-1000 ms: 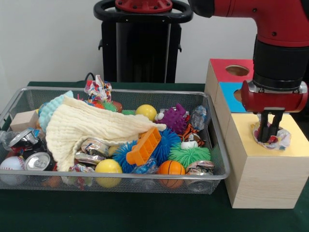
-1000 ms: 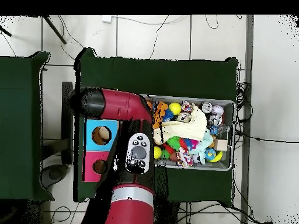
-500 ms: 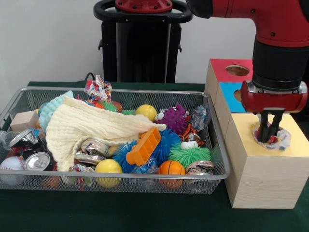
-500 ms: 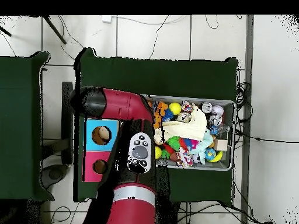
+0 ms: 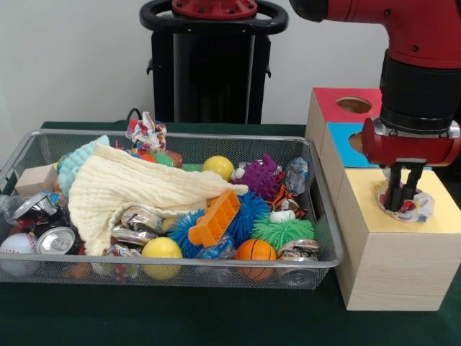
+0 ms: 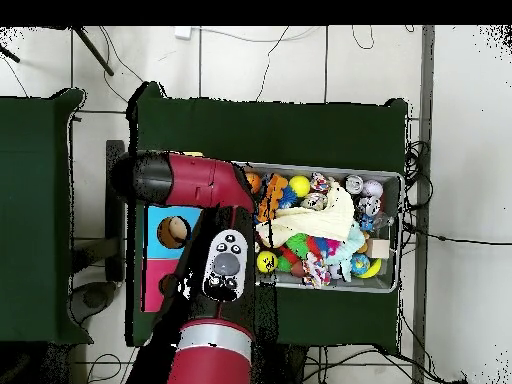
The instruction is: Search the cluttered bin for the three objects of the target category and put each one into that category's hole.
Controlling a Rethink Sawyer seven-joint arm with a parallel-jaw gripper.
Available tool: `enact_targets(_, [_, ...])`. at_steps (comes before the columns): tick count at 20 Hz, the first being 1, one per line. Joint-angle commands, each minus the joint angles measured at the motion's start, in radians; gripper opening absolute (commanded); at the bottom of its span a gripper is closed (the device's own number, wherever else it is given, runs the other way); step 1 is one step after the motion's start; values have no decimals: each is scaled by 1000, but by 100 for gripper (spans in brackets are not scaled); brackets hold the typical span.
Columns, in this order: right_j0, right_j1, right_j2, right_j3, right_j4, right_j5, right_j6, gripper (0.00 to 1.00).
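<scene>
A crumpled wrapper (image 5: 412, 205) sits on the yellow top of the wooden box (image 5: 392, 263), right over its hole, and my claw (image 5: 398, 207) points straight down into it with the fingers drawn close together, pinching the wrapper between them. Lower than that box and beside it stands the wire bin (image 5: 324, 216), packed full. At its near edge lie a yellow ball (image 5: 161, 249), a small orange basketball (image 5: 255, 251) and a crushed can (image 5: 59, 239), with a baseball (image 5: 17, 245) in the near corner. Further in, an orange comb-like toy (image 5: 214, 218) leans on a blue spiky ball (image 5: 245, 216), a green spiky ball (image 5: 283, 231) beside it. A cream cloth (image 5: 126, 191) drapes across the middle. Behind it sit a purple spiky toy (image 5: 261, 176), another yellow ball (image 5: 217, 166) and a knotted rope toy (image 5: 147, 133) at the far rim. Beyond the yellow section, the box carries a blue section (image 5: 349, 144) and then a red section (image 5: 338, 104) with a round hole. From overhead my arm (image 6: 200, 185) covers the box's yellow end.
</scene>
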Motion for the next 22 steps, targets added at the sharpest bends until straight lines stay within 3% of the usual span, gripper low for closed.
enact_targets(1, [25, 167, 9, 81, -64, 227, 177, 0])
enact_targets(7, [18, 182, 12, 62, -48, 232, 166, 0])
enact_targets(14, [-28, 240, 74, 141, -30, -11, 142, 0])
enact_targets(22, [-26, 210, 77, 160, -25, -7, 137, 0])
